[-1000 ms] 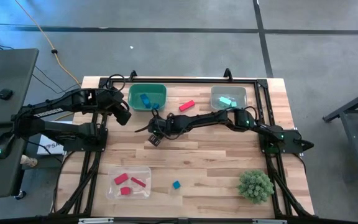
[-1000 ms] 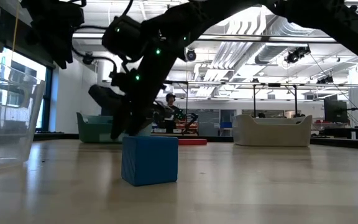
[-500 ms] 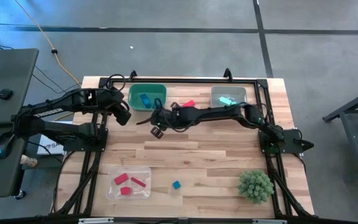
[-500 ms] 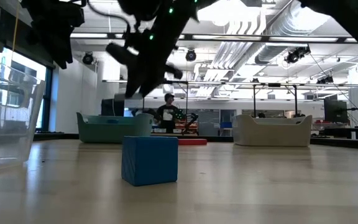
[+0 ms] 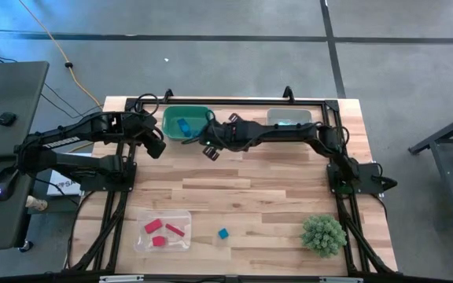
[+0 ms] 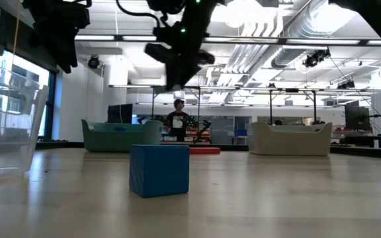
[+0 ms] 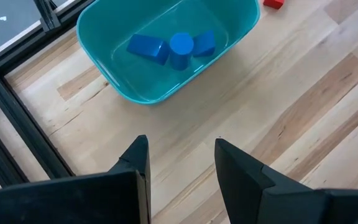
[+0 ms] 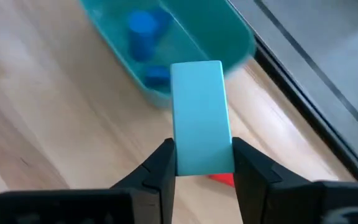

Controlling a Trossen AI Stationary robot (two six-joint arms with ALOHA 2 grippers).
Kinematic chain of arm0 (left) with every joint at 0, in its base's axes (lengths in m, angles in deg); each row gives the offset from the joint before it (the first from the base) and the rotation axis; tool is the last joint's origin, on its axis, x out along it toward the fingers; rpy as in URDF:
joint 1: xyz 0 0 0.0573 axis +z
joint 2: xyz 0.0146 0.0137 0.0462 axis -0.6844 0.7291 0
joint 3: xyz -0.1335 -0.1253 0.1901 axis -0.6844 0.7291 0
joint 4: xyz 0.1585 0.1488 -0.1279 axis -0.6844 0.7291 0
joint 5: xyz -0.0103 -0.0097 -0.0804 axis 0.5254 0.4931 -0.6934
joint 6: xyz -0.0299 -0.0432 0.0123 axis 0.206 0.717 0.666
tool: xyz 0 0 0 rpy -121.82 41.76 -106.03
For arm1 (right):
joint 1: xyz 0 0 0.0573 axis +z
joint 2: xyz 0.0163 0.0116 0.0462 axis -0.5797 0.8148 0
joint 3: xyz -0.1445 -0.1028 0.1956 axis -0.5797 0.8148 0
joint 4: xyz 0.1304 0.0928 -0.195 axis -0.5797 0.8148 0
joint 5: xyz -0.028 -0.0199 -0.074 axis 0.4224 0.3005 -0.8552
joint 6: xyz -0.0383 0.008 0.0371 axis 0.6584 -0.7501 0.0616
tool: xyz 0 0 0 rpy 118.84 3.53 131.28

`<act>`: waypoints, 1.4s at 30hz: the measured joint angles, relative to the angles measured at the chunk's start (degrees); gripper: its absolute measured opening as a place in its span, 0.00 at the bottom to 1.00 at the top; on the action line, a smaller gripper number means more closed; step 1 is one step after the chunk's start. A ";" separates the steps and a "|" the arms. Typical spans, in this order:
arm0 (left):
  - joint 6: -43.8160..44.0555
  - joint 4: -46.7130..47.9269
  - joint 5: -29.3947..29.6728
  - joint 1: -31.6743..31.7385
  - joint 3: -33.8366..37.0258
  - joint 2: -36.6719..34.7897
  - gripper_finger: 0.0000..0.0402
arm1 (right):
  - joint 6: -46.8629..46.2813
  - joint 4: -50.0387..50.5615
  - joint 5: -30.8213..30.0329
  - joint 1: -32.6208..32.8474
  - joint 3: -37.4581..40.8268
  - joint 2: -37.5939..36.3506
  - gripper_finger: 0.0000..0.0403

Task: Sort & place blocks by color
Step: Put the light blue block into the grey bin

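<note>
While clamped between right gripper (image 8: 202, 163) fingers, light teal bar (image 8: 199, 115) sits beside teal bin (image 5: 181, 126); left gripper (image 7: 180, 158) spread, idle.

— What do we lose behind the right gripper (image 8: 202, 163)?

— Most of the red block (image 8: 224, 179); only a sliver shows beside the light teal bar (image 8: 199, 116).

— And the clear bin (image 6: 8, 122) in the low view?

— Cut off by the edge, so we cannot see its contents there.

— The person (image 6: 176, 120) beyond the tabletop?

— Too small for us to tell much.

Overhead view looking straight down, low view table-level, wrist views sharing teal bin (image 7: 166, 68).
</note>
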State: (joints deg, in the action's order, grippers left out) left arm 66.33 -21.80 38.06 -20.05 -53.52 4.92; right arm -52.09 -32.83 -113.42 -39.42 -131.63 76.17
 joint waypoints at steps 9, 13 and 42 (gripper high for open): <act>0.06 0.01 0.00 0.00 0.02 -0.01 0.25 | 1.96 9.63 -6.85 -2.29 -0.07 -3.94 0.25; 0.05 -0.02 -0.01 -0.01 0.02 -0.01 0.25 | 1.94 14.73 -10.07 -3.18 -0.07 -5.38 0.25; 0.06 -0.40 0.02 0.11 0.02 0.01 0.25 | -15.64 10.05 -4.13 -19.25 45.79 -34.02 0.25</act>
State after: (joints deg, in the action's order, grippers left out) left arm 66.39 -22.20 38.08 -19.94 -53.50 4.93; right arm -67.73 -22.77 -117.55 -58.67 -85.85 42.15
